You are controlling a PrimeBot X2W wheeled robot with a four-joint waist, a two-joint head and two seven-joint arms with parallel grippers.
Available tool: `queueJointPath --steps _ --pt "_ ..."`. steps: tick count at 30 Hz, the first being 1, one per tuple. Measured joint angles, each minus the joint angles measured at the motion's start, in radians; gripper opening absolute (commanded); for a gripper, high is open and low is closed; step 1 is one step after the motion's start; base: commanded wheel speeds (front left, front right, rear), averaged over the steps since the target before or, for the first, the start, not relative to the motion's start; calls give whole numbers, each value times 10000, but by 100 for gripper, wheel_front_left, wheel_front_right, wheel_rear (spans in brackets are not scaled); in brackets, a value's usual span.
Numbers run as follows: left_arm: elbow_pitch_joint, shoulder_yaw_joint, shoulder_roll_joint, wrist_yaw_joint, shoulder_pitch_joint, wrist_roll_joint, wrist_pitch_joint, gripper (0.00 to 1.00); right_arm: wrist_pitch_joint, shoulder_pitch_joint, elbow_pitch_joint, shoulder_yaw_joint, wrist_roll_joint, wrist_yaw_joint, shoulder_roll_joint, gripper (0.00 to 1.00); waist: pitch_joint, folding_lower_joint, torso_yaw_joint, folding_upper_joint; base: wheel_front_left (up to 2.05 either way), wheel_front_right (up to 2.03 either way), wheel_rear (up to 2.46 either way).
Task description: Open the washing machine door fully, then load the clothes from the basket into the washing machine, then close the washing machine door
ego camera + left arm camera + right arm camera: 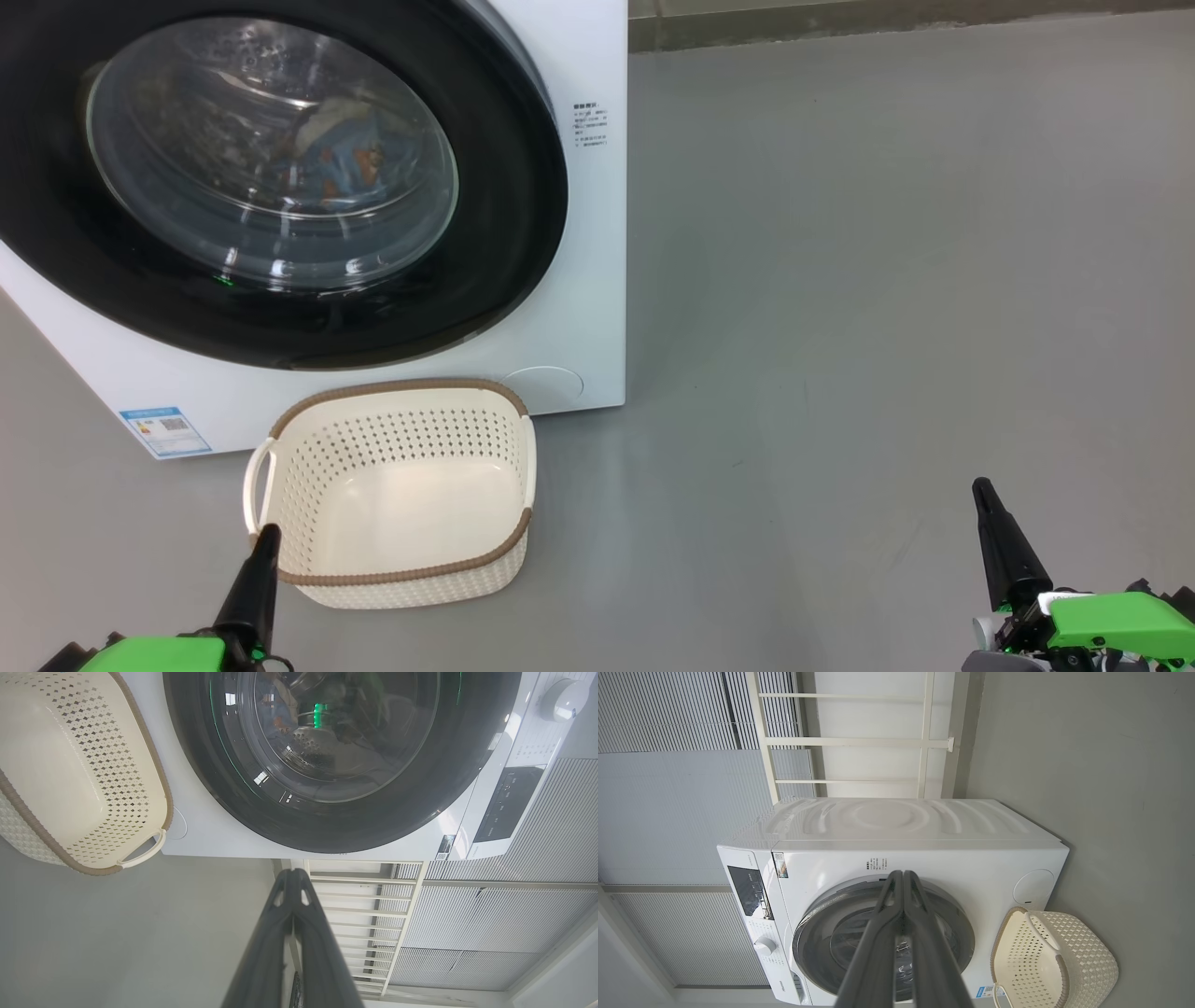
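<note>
The white washing machine [588, 280] fills the upper left, its glossy black round door [504, 215] closed against the front. Through the glass window, blue and cream clothes [341, 154] lie inside the drum. The cream perforated basket [401, 569] stands on the floor just before the machine and holds nothing. My left gripper [266, 537] is shut, its tip by the basket's near left corner. My right gripper [982, 487] is shut, far to the right over bare floor. The left wrist view has the door [224, 779], the basket [149, 765] and the shut fingertips [292, 877]. The right wrist view takes in the whole machine [971, 858].
Grey floor [887, 280] spreads to the right of the machine. Behind the machine, a cream railing [859, 742] and ribbed grey wall panels [668, 812] stand. A control panel and knob [565, 700] sit on the machine's top front.
</note>
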Motion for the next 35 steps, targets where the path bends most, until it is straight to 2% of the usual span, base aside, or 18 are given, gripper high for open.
queueJointPath --steps 35 --pt "0 4 -2 0 0 0 0 0 0 0 0 0 0 0 0 0 0 0 0 0 0 0 0"
